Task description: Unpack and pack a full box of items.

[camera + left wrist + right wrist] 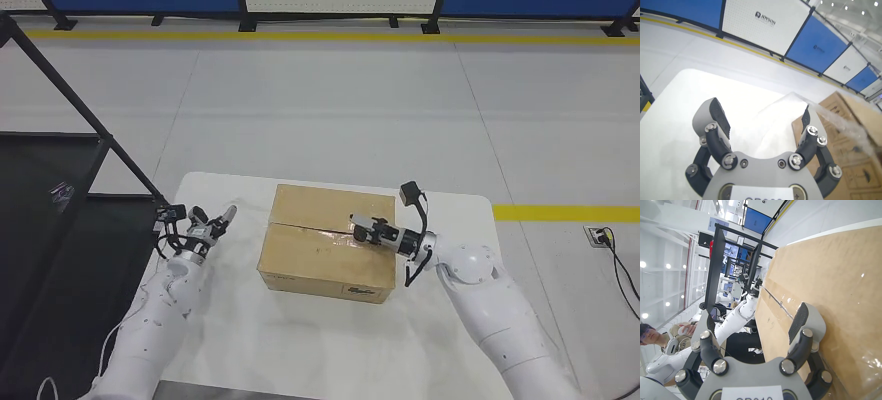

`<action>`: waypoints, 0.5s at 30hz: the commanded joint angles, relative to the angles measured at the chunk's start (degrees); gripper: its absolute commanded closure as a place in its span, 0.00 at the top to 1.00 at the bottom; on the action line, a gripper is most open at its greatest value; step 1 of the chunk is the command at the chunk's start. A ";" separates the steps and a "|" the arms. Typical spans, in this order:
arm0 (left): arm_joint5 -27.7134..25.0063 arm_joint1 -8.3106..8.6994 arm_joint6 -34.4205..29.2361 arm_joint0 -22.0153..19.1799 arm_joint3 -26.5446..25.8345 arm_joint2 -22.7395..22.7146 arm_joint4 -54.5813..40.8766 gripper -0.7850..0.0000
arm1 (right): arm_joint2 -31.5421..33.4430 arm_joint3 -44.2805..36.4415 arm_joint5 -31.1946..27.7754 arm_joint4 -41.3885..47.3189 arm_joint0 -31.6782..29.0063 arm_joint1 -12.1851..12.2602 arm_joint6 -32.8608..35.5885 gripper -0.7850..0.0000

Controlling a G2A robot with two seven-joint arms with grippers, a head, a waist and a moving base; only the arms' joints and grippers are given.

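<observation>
We find the cardboard box (327,243) standing on the white table (230,330), nearer the far edge than the near one. Its top flaps are closed. A strip of clear tape (780,305) runs along the centre seam and over the box's edge on the left arm's side.

The right gripper (755,313) is above the box top at the right-hand end of the seam. It is spread wide and has hold of nothing. One of its fingers (800,317) lies just over the cardboard beside the tape (we cannot tell whether the pad touches the surface). The other finger stands off from the box top.

The left gripper (761,108) is over bare table, near the box's left side but apart from it. Its jaws are likewise spread wide, with nothing between them. Its ribbed black pads (720,115) face each other across the gap.
</observation>
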 commanded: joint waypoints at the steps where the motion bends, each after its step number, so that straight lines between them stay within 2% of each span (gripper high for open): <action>1: -2.84 0.84 1.33 1.81 0.24 -0.42 1.43 1.00 | 0.11 0.16 -0.08 0.03 -0.11 0.07 0.09 1.00; 4: -5.44 2.17 0.64 3.69 -0.17 -1.33 2.81 1.00 | 0.22 0.49 -0.10 0.27 -0.01 0.12 0.29 1.00; 8: -7.68 3.82 1.01 6.96 -3.68 -2.76 4.31 1.00 | -0.10 0.73 -0.21 0.54 0.60 0.02 0.76 1.00; 14: -22.54 5.41 -4.68 12.69 -11.67 -7.36 -7.11 1.00 | -1.18 1.43 -0.51 0.37 1.76 -0.32 1.20 1.00; 15: -27.97 5.28 -7.92 13.67 -12.18 -8.05 -13.94 1.00 | -1.31 1.63 -0.57 0.41 1.92 -0.38 1.16 1.00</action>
